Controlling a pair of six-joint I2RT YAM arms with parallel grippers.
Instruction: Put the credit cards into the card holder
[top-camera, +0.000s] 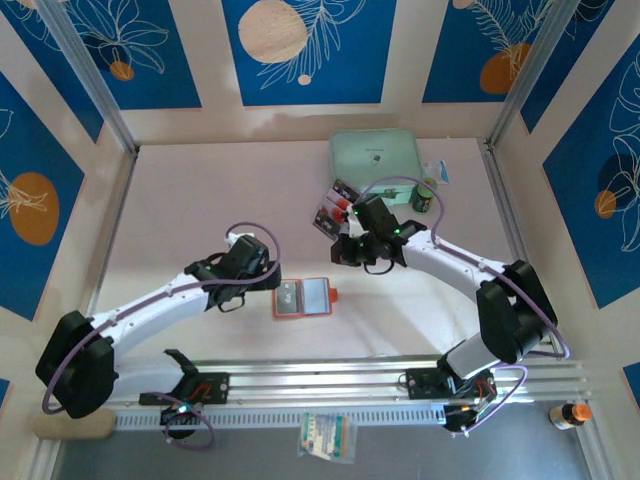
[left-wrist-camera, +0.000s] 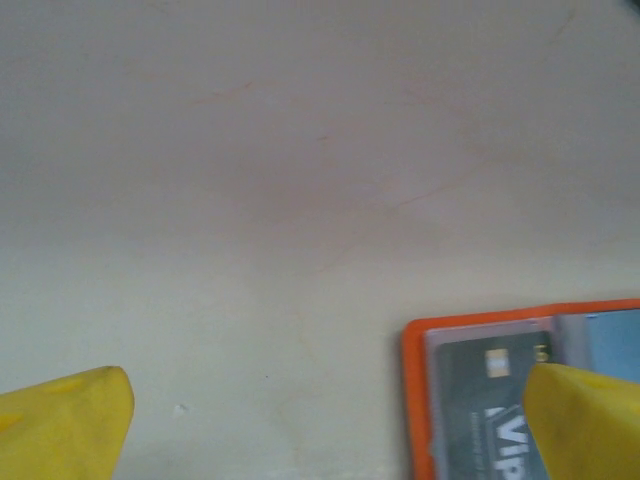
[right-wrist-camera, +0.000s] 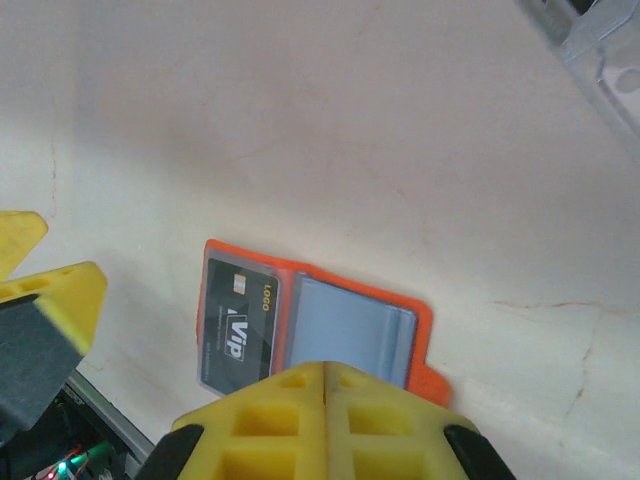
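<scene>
The card holder lies open on the tabletop, a dark card in one sleeve, the left hand spread wide beside it, the right hand pinched shut.

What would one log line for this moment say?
left gripper: open, at card holder's edge | right gripper: shut, near card holder | card holder: open flat, dark card in one sleeve | other cards: beside green case
</scene>
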